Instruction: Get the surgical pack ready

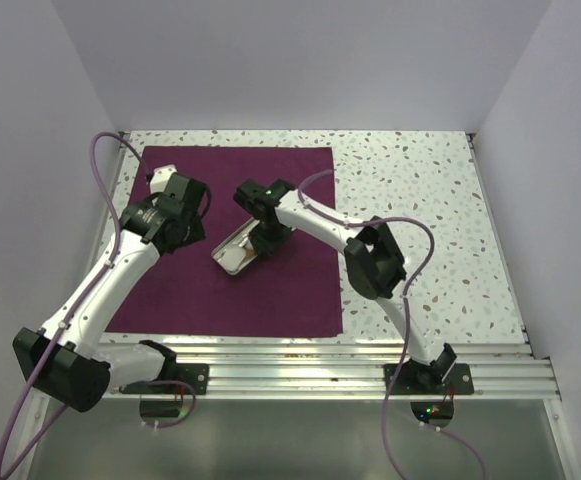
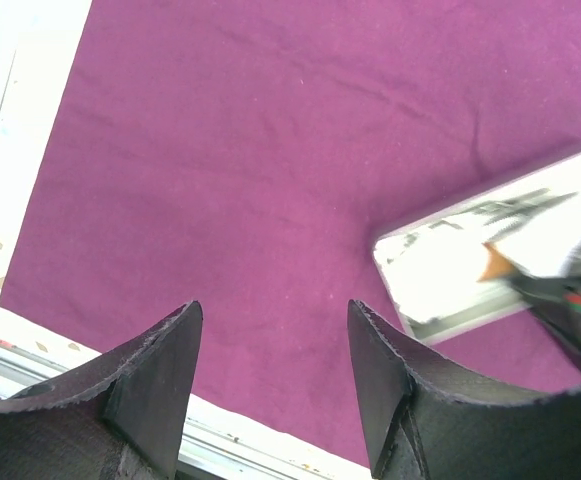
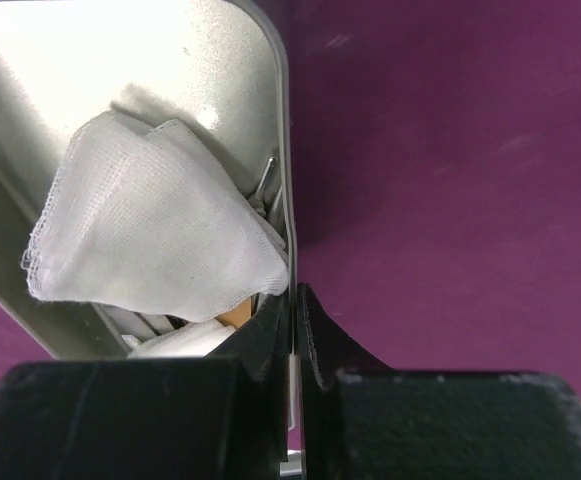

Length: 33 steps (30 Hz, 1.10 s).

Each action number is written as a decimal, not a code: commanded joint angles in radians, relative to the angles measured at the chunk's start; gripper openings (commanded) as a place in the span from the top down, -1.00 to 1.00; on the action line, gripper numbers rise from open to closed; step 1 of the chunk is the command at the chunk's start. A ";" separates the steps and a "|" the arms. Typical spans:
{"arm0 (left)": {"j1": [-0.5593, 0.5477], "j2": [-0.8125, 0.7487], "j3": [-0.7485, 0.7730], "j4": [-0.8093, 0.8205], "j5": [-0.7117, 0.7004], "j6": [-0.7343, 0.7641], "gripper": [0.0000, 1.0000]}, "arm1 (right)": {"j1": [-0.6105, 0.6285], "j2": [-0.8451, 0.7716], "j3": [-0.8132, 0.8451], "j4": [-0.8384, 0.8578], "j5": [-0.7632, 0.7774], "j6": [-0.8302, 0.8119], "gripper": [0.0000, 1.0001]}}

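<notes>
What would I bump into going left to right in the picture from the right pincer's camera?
White gauze → metal tray (its right rim) → purple cloth.

We see the surgical pack (image 1: pixel 230 300) flat on the speckled table (image 1: pixel 420 200), metal tray (image 1: pixel 232 258) on it, right gripper (image 1: pixel 263 240) at the tray's right long side, left gripper (image 1: pixel 182 232) over the pack's left side.
</notes>
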<state>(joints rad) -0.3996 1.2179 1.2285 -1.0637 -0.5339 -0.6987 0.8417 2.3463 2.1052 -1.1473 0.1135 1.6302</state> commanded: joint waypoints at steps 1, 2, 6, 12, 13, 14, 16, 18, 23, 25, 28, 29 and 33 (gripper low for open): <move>0.007 -0.029 -0.012 -0.001 -0.043 -0.019 -0.29 | 0.029 0.051 0.117 -0.049 0.044 0.109 1.00; 0.007 -0.034 -0.018 0.008 -0.037 -0.015 -0.28 | 0.040 0.062 0.131 -0.042 0.049 0.106 1.00; 0.007 -0.044 -0.040 0.031 -0.020 -0.005 -0.29 | 0.056 0.088 0.150 -0.072 0.070 0.106 1.00; 0.007 -0.047 -0.061 0.044 -0.011 0.010 -0.29 | 0.059 0.123 0.190 -0.065 0.074 0.076 1.00; 0.007 -0.046 -0.060 0.045 -0.005 0.014 -0.29 | 0.062 0.133 0.217 -0.072 0.071 0.071 1.00; 0.007 -0.044 -0.060 0.047 -0.002 0.016 -0.29 | 0.062 0.146 0.226 -0.078 0.068 0.062 0.92; 0.007 -0.038 -0.055 0.044 0.002 0.022 -0.29 | 0.063 0.150 0.230 -0.068 0.058 0.046 0.68; 0.007 -0.040 -0.058 0.054 0.018 0.027 -0.30 | 0.063 0.139 0.219 -0.046 0.051 0.028 0.60; 0.007 -0.026 -0.058 0.067 0.048 0.030 -0.43 | 0.057 0.076 0.179 -0.005 0.023 -0.129 0.09; 0.007 -0.012 -0.054 0.065 0.038 0.024 -0.43 | 0.053 0.023 0.171 0.001 0.023 -0.212 -0.04; 0.007 0.015 -0.043 0.057 0.034 0.011 -0.42 | 0.045 -0.098 0.124 0.044 0.069 -0.452 -0.05; 0.008 0.022 -0.041 0.060 0.041 0.013 -0.34 | 0.040 -0.134 0.066 0.081 0.112 -0.577 -0.05; 0.018 0.052 -0.063 0.109 0.113 0.028 0.53 | -0.056 -0.349 -0.190 0.298 0.097 -0.880 0.07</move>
<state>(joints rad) -0.3973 1.2568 1.1687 -1.0283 -0.4686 -0.6823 0.8734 2.2127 2.0289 -1.0317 0.1711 1.0901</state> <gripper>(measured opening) 0.336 0.500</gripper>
